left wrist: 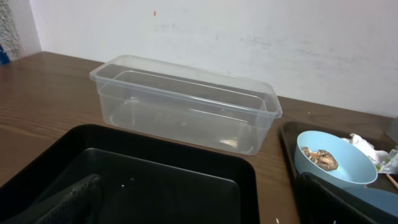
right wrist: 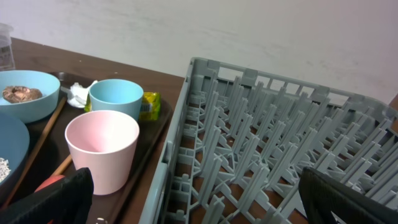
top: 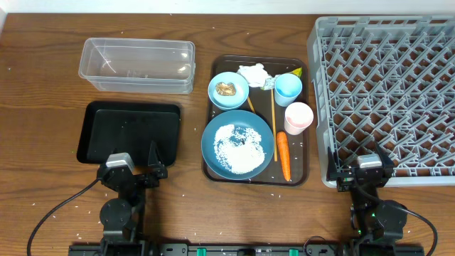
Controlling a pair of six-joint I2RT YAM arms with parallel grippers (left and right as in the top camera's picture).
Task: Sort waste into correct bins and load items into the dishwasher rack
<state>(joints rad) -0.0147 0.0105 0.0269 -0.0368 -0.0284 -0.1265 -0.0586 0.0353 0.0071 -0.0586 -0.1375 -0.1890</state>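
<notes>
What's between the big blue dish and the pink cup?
A thin wooden chopstick lies lengthwise between the blue dish and the pink cup; the overhead view shows it best.

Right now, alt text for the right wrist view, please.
Grey rack fills the right half. Left of it, on the tray, a pink cup stands before a blue cup, a wrapper beside that, and a bowl with a brown lump at far left.

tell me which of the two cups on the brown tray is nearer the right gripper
The pale pink cup; the light-blue cup stands behind it, farther away.
</notes>
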